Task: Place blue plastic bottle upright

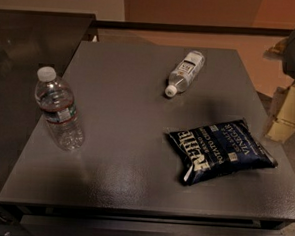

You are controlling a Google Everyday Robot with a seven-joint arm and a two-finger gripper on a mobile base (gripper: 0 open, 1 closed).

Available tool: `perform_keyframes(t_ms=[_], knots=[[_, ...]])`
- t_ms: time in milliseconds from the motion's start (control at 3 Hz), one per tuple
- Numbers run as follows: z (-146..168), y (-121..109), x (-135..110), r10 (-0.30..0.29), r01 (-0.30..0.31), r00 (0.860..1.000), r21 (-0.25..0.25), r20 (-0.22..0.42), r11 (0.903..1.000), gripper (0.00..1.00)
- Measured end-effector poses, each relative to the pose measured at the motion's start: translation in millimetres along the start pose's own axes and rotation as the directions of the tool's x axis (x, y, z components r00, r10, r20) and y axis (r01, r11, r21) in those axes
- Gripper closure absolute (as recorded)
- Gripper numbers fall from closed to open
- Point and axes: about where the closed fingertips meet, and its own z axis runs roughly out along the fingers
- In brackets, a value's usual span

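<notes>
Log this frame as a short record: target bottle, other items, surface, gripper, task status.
target: blue-label plastic bottle, lying on its side, far right of centre, white cap toward the camera
other items: larger bottle upright at left; chip bag lying flat, near right
surface: dark table
gripper: gripper at the right edge of view, beside the table, touching nothing on it
status: bottle not yet upright

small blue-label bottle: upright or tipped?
Tipped: the blue-label plastic bottle lies on its side, white cap toward camera. Gripper at right edge, apart from it.
</notes>
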Motion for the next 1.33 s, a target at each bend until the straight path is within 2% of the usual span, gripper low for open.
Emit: perform_keyframes(t_ms=[333,667,1000,1333], knots=[[0,0,0,0.000,0.000,1.000,0.000,0.000,1.0000,0.00],[4,-9,-1,-0.059,0.059,0.998,-0.011,0.013,0.9982,0.00],[12,-29,-14,-0.210,0.210,0.977,0.000,0.043,0.9776,0.00],[27,-52,-32,-0.390,0.389,0.919,0.031,0.049,0.9206,0.00]])
